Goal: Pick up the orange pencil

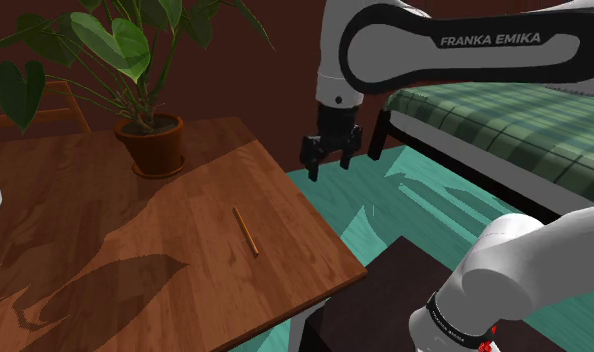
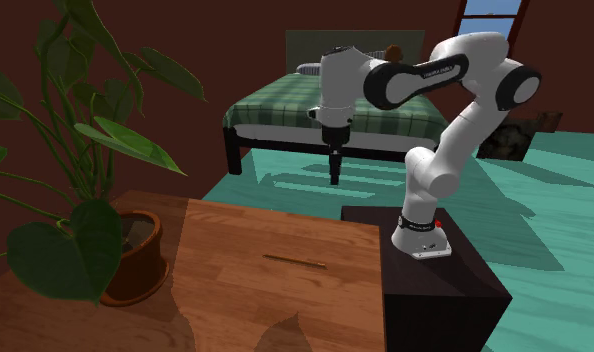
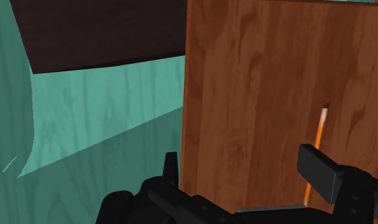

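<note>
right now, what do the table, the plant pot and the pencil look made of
Table: reddish-brown wood, visible grain, faint sheen. Plant pot: likely terracotta, going by its matte orange-brown surface. Pencil: plain orange stick; material unclear.

— The pencil [image 1: 246,232]? Orange-brown; the table [image 1: 85,240] beneath it is reddish-brown, streaked with wood grain.
— The floor [image 1: 365,215] is teal, faintly grained too; the bedspread [image 1: 505,120] is green plaid, dark stripes crossing lighter ones.
— The flowerpot [image 1: 153,148] is terracotta; the plant's leaves [image 1: 115,40] green; the wall [image 1: 285,90] dark maroon.
— The arm [image 1: 335,50] is white with black joints and white lettering on black; the gripper [image 1: 329,165] all black; the stand [image 2: 445,300] very dark brown.
</note>
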